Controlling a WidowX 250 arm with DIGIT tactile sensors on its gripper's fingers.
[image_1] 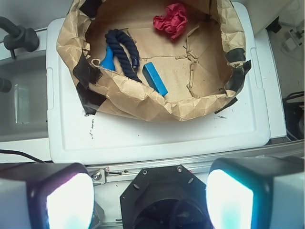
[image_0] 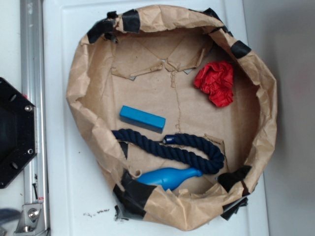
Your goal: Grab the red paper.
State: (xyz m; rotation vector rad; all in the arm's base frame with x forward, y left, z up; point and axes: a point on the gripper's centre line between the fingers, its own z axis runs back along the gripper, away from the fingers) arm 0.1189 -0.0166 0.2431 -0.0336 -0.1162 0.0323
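Saw a big brown paper nest point(image_0: 83, 83) with crinkled walls, stuck with bits of black tape point(image_0: 132, 19), sitting on a white lid point(image_0: 64, 196). Found the red paper point(image_0: 215, 82) inside the nest, scrunched into a bumpy ball, close to the nest's wall and touching nothing else. Lay well apart from the blue block point(image_0: 142, 118), which rested flat near the middle of the nest floor. Noticed a dark blue rope point(image_0: 182, 152) curled just beside the block, on the side away from the red paper. Spotted a bright blue bowling pin toy point(image_0: 167, 177) tucked against the nest wall, just past the rope and touching it. Looked from the wrist view and saw the same nest farther off, with the red paper point(image_1: 171, 20) at its far side, beyond the rope point(image_1: 125, 50) and the block point(image_1: 155, 78). Saw the gripper point(image_1: 150, 202) low in that view, well away from the nest and high over the black base point(image_1: 167, 200). Showed two glowing fingers point(image_1: 64, 200) at the bottom corners, spread wide apart with nothing held between them. Saw the black base point(image_0: 12, 132) and a silver rail point(image_0: 33, 123) beside the lid, outside the nest.
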